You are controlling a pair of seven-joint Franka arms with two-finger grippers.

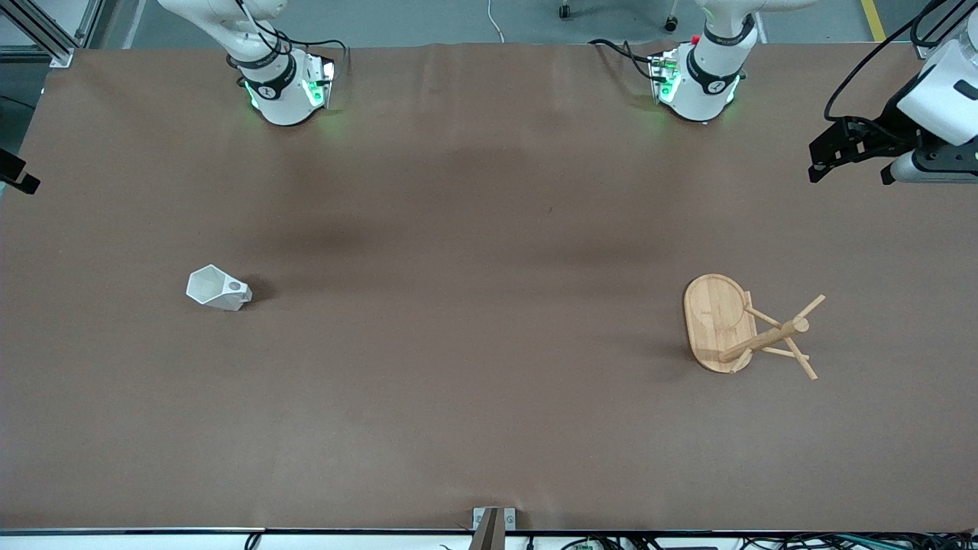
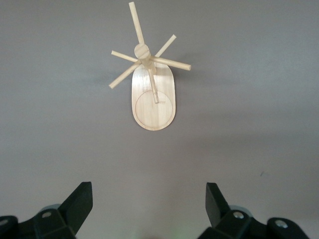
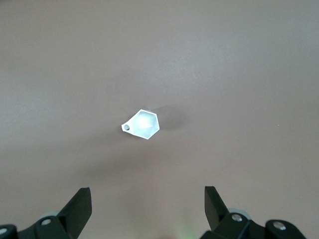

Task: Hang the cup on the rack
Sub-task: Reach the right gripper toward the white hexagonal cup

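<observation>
One cup (image 1: 218, 289), white and faceted, with one handle pierced by one round hole; it is also the single object in the right wrist view (image 3: 142, 124). One rack (image 1: 745, 327) of light bamboo, comprising one oval base, one central post and thin angled pegs, of which six can be counted in the left wrist view (image 2: 149, 74). Two arm bases, one brown table (image 1: 474, 428), and two gripper fingers (image 2: 77, 204) per wrist view.
</observation>
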